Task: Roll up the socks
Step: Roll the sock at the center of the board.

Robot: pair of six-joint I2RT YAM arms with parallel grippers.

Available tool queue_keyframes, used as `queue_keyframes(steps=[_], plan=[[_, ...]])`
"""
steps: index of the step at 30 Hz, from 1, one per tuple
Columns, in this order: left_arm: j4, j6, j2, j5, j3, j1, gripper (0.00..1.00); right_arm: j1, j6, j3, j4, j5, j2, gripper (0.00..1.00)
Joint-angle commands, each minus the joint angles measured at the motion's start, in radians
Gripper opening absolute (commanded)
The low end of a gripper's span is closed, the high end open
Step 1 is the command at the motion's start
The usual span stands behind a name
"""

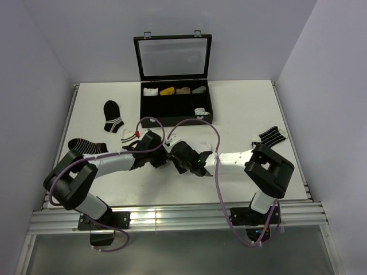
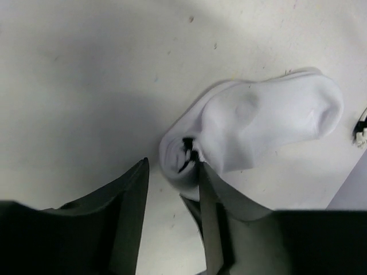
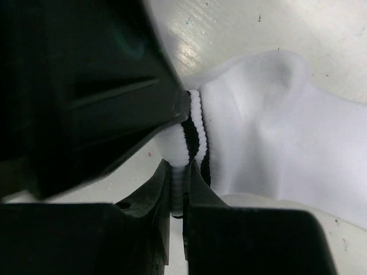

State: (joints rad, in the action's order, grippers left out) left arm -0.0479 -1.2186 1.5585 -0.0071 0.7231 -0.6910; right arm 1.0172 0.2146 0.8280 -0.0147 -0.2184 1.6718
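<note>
By my read you're about halfway. One white-black bundle (image 1: 200, 110) sits in the front-right compartment of the box (image 1: 166, 109). The second white sock (image 2: 258, 123) lies mostly flat on the table (image 1: 241, 109), centre, between the two arms, with only its cuff end bunched up. Your right hand (image 3: 179, 172) is pinched narrow on the black-banded cuff edge (ribbed fabric squeezed between the fingers). Your left hand (image 2: 172, 172) stands partly wide, with the bunched cuff between its fingers and touching one of them, not clamped. Left to do, as I judge it: roll the foot up to the toe, tuck it, drop it in the box. Counts: one white sock in work, one white-black bundle, four other bundles (image 1: 167, 90) in the box's back row (white, yellow, tan, grey), and three black striped socks (image 1: 113, 116) loose on the table, two on the left and one on the right.
</note>
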Motion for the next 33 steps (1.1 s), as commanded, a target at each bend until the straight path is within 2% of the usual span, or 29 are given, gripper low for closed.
queue_keyframes(steps=[1, 4, 6, 10, 12, 15, 19, 20, 26, 33], plan=[[-0.055, -0.015, -0.093, -0.073, -0.040, -0.024, 0.47, -0.058, 0.040, -0.017, 0.064, 0.267, 0.002, 0.00], [-0.049, -0.035, -0.165, -0.123, -0.082, -0.022, 0.64, -0.120, 0.063, -0.010, 0.052, 0.400, 0.014, 0.00], [-0.031, -0.047, -0.215, -0.145, -0.117, -0.022, 0.70, -0.182, 0.091, 0.000, 0.047, 0.546, 0.032, 0.00], [0.025, -0.049, -0.252, -0.136, -0.165, -0.022, 0.71, -0.281, 0.140, -0.009, -0.023, 0.769, 0.084, 0.00], [0.037, -0.045, -0.236, -0.111, -0.168, -0.024, 0.69, -0.313, 0.175, -0.023, -0.083, 0.896, 0.104, 0.00], [0.074, -0.044, -0.193, -0.071, -0.165, -0.024, 0.68, -0.364, 0.219, -0.024, -0.143, 1.003, 0.152, 0.00], [0.111, -0.056, -0.143, -0.050, -0.162, -0.028, 0.68, -0.407, 0.275, -0.035, -0.229, 1.094, 0.229, 0.04], [0.120, -0.058, -0.127, -0.048, -0.157, -0.028, 0.67, -0.422, 0.293, -0.035, -0.237, 1.097, 0.241, 0.07], [0.106, -0.062, -0.086, -0.050, -0.139, -0.030, 0.64, -0.451, 0.305, -0.026, -0.255, 1.123, 0.310, 0.08], [0.086, -0.082, -0.064, -0.054, -0.154, -0.031, 0.49, -0.465, 0.293, -0.007, -0.219, 1.091, 0.315, 0.10]])
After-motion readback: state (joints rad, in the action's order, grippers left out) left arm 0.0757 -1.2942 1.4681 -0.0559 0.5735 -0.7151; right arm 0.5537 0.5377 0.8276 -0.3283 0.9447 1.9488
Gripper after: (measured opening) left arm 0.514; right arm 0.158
